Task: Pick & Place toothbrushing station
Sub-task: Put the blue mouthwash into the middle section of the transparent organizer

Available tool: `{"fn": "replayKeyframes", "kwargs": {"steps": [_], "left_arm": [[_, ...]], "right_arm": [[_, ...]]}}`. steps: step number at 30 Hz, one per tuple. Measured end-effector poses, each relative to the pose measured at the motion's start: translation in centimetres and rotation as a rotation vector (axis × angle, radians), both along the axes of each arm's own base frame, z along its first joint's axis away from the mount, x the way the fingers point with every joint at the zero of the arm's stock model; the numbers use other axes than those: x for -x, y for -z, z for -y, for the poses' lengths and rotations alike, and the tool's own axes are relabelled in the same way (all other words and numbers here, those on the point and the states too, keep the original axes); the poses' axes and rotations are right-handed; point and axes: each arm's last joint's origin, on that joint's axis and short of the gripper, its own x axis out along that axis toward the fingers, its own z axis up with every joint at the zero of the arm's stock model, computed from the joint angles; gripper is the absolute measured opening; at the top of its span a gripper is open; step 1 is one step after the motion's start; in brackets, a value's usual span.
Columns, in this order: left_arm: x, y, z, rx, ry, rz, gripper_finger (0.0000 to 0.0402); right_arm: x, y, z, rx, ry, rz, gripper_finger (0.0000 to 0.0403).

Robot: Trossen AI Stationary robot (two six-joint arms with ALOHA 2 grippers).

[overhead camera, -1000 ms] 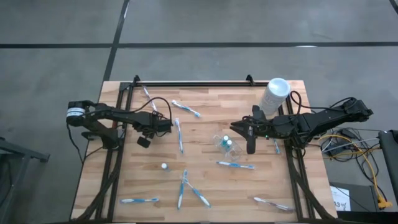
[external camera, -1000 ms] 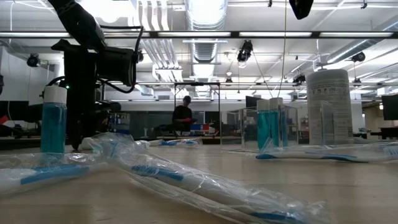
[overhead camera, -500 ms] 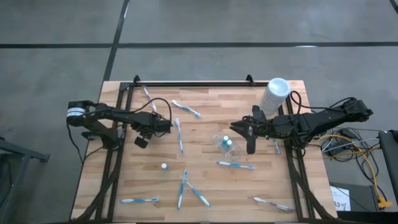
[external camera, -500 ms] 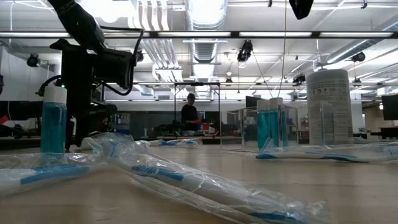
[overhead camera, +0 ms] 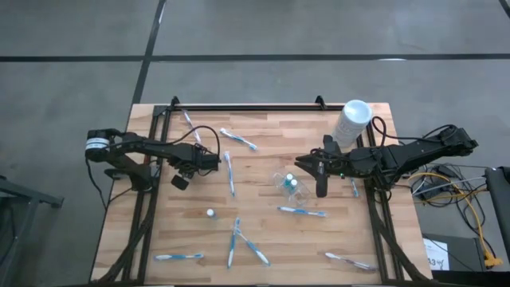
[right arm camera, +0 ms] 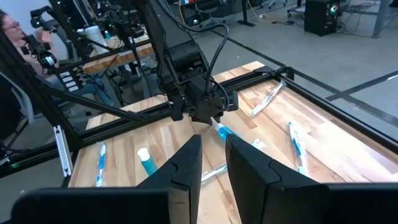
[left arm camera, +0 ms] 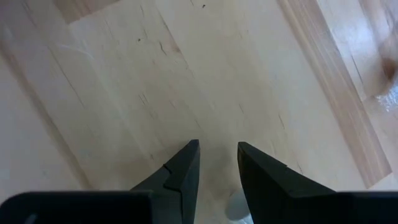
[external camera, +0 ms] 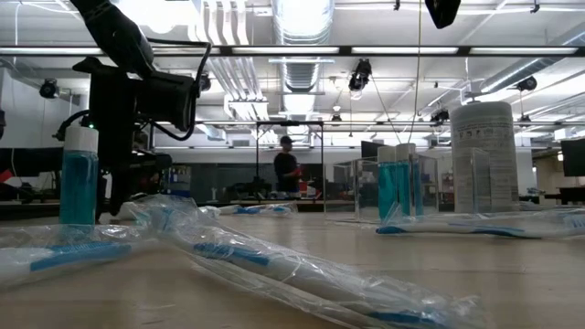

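- The wooden table (overhead camera: pixel 159 227) stands in a big workshop, and toothbrushes lie all over it.
- My left gripper (overhead camera: pixel 215 159) hangs just beside one blue-and-white toothbrush (overhead camera: pixel 229 174).
- That brush lies off to the right of my left fingertips. Its long side runs from the back of the table to the front, across the way my fingers point.
- My left fingers are partly apart and hold nothing.
- My right gripper (overhead camera: pixel 301 164) waits by the clear pouch (overhead camera: pixel 288 183) with two blue tubes in it. Its fingers are only a little apart and hold nothing too.
- My left arm is nearer the brush, so I think it should reach for it.
- Since a second ago my left wrist has turned a tiny bit, and a person (external camera: pixel 286 169) far behind has walked along.
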Motion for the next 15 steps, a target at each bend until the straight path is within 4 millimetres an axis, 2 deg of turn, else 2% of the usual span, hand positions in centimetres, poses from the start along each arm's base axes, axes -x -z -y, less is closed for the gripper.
{"fn": "replayKeyframes", "kwargs": {"steps": [12, 15], "left_arm": [[-0.29, 0.03, -0.08, -0.016, 0.001, 0.027, 0.0113], [-0.31, 0.05, -0.05, -0.005, -0.006, 0.032, 0.0124]], "right_arm": [[0.00, -0.01, 0.00, 0.000, 0.000, 0.000, 0.0068], [0.00, -0.01, 0.01, 0.000, 0.000, 0.000, 0.0068]]}}
